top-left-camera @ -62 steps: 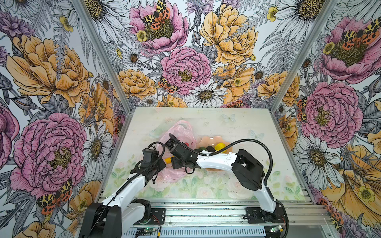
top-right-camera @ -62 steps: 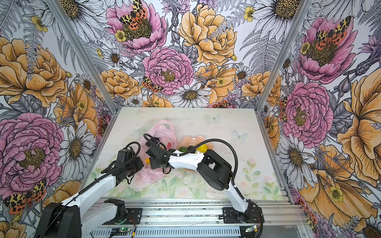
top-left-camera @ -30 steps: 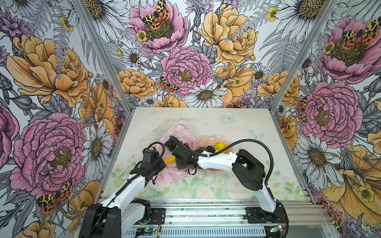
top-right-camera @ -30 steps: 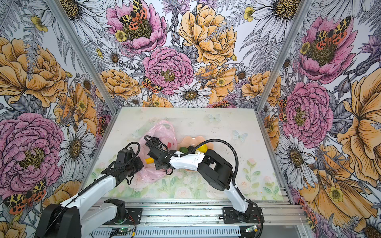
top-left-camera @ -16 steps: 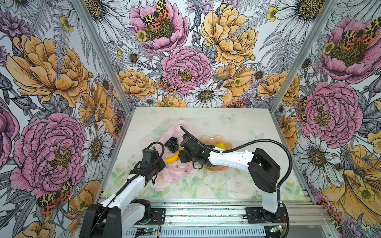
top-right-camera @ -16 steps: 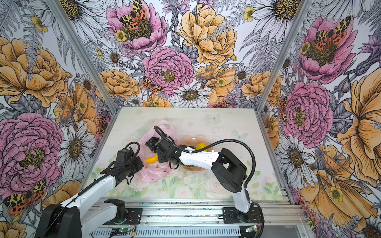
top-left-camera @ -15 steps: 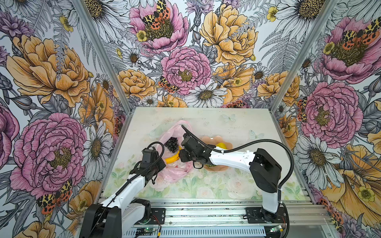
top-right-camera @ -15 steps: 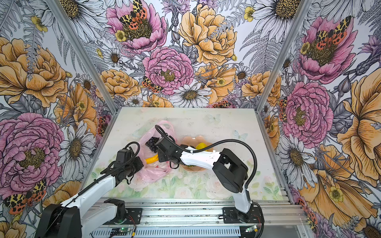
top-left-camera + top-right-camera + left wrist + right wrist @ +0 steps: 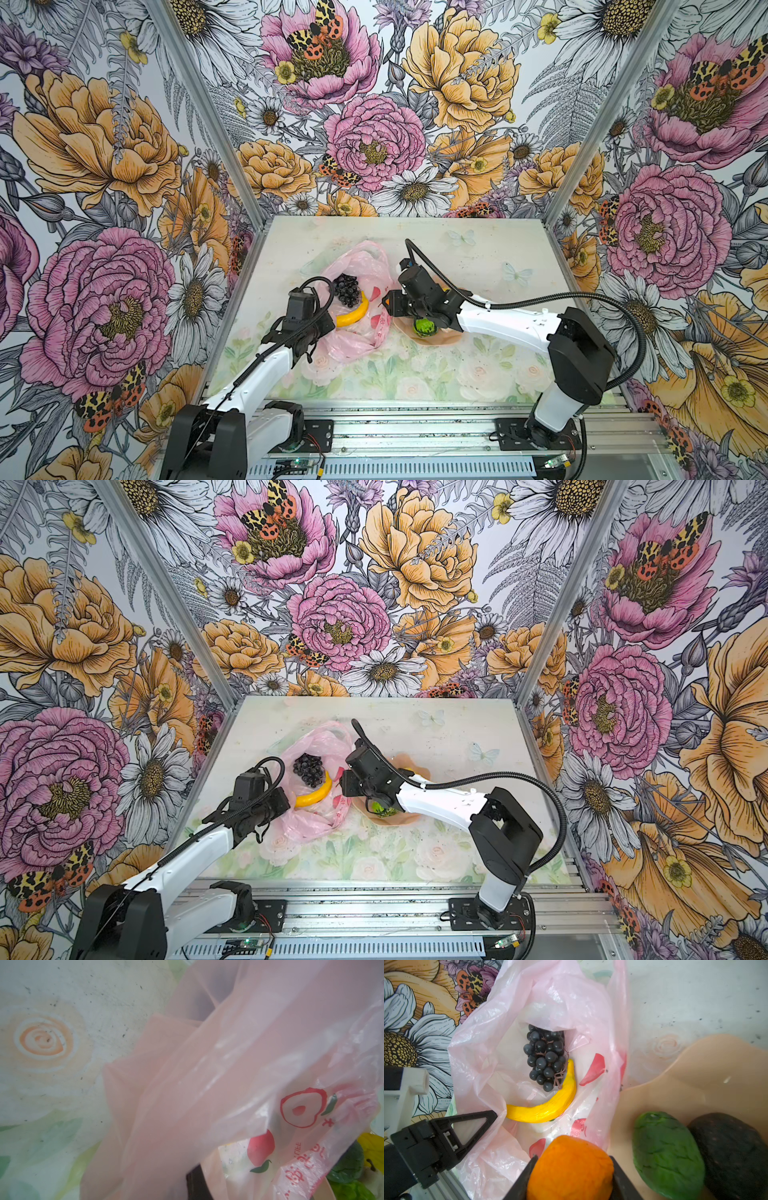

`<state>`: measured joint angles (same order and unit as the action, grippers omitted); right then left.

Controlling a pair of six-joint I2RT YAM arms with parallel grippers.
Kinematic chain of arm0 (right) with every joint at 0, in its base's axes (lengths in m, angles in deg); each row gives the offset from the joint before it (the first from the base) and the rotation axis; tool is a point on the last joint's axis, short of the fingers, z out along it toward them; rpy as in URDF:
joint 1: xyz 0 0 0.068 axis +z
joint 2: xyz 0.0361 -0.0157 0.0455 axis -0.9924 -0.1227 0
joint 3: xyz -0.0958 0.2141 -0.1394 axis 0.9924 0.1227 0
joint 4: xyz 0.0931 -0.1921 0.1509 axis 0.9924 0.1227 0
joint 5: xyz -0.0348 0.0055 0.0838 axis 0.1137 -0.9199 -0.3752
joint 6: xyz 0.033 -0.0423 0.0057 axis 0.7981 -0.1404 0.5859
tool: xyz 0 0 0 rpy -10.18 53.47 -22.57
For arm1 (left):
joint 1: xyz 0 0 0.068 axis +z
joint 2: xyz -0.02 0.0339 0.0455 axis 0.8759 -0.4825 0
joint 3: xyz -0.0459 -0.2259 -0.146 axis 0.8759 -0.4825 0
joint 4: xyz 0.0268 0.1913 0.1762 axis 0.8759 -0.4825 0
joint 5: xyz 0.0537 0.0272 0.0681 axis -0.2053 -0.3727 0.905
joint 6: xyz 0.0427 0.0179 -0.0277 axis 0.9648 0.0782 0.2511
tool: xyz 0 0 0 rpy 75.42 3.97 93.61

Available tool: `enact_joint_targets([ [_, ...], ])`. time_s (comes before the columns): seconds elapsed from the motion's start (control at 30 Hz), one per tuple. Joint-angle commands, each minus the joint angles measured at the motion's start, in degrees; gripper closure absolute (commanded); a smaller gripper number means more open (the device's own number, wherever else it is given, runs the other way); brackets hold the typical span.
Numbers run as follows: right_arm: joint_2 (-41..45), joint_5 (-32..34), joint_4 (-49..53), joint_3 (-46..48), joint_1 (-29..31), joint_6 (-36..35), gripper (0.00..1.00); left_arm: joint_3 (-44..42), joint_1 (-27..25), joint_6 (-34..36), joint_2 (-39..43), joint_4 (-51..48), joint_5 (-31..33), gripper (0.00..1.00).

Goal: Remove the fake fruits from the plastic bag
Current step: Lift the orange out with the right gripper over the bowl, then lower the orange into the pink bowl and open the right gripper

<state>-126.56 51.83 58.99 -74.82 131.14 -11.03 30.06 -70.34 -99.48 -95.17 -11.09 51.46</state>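
The pink plastic bag (image 9: 357, 336) (image 9: 307, 825) lies open at mid-table. Inside it a dark grape bunch (image 9: 347, 289) (image 9: 546, 1057) rests against a yellow banana (image 9: 353, 316) (image 9: 548, 1107). My right gripper (image 9: 572, 1159) (image 9: 388, 305) is shut on a small orange (image 9: 571, 1169), hanging between the bag's right edge and the bowl. At the bag's near-left edge, my left gripper (image 9: 320, 328) (image 9: 282, 804) is shut on the film. In the left wrist view the bag (image 9: 228, 1064) drapes over the jaws and hides all but one dark finger (image 9: 197, 1184).
A peach scalloped bowl (image 9: 440, 338) (image 9: 716, 1076) sits right of the bag. It holds a green avocado (image 9: 666, 1153), a dark bumpy fruit (image 9: 733, 1155) and a lime-green ball (image 9: 424, 327). Floral walls enclose the table on three sides.
My right gripper has drawn back out of the bag to the right, carrying the orange toward the bowl. The grapes and banana are now uncovered. The left arm has stayed put.
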Motion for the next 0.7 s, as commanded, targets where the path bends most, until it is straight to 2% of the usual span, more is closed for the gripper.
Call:
enact_joint_targets([
  [0.0, 5.88, -0.53, -1.06, 4.34, -2.45, 1.66, 0.54, 0.77, 0.32, 2.34, 0.62, 2.3, 0.92, 1.0],
  [0.17, 12.65, -1.45, -0.82, 12.15, -8.98, 3.09, 0.54, 0.9, 0.29, 2.32, 0.51, 1.94, 1.27, 1.0],
  [0.3, 15.43, -2.42, -0.59, 14.99, -12.23, 3.78, 0.54, 1.02, 0.23, 2.12, 0.24, 1.79, 1.56, 1.0],
  [0.67, 11.78, -2.91, -0.57, 14.0, -12.04, 3.89, 0.55, 0.84, 0.18, 2.1, 0.71, 1.51, 2.03, 1.0],
])
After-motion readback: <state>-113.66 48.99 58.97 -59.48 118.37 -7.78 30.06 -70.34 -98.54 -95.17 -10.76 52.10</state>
